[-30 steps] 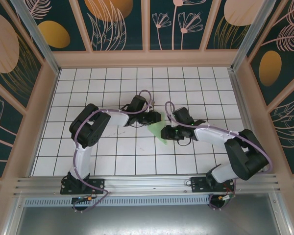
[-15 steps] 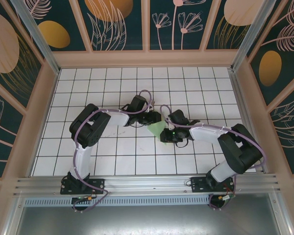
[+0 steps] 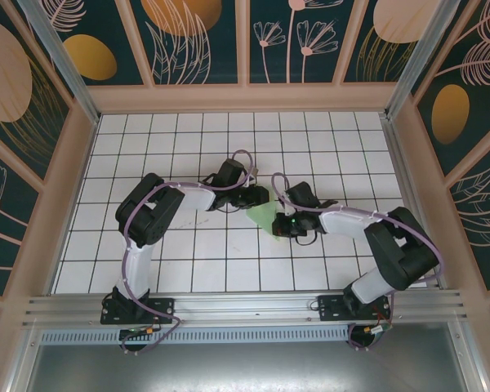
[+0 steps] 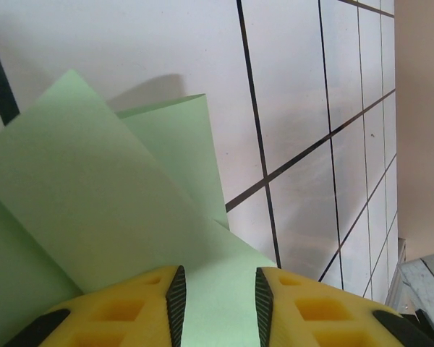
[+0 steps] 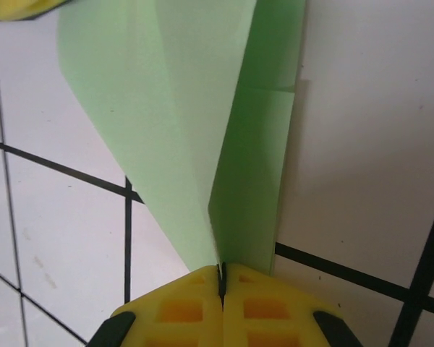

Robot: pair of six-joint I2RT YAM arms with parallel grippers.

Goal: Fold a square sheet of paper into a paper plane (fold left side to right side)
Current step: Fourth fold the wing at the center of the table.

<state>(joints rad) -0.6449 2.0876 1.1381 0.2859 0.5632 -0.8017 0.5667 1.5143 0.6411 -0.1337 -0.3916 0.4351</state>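
Observation:
The sheet of paper (image 3: 261,215) is pale mint green and folded into a small pointed shape at the middle of the tiled floor, between my two grippers. In the right wrist view the paper (image 5: 195,108) rises as two layers meeting at a crease, and my right gripper (image 5: 222,269) is shut on that creased edge. In the left wrist view the paper (image 4: 94,202) lies flat with overlapping flaps under my left gripper (image 4: 217,278), whose jaws stand apart over it. From above, the left gripper (image 3: 260,198) is at the paper's far-left side and the right gripper (image 3: 276,226) at its near-right tip.
The white tiled floor (image 3: 188,253) with black grid lines stretches on all sides of the paper. Patterned walls (image 3: 57,188) enclose it on the left, right and far sides. A metal rail (image 3: 245,306) carrying both arm bases runs along the near edge.
My right gripper has come down onto the paper's near tip and closed its jaws on the crease. The left gripper has stayed in place.

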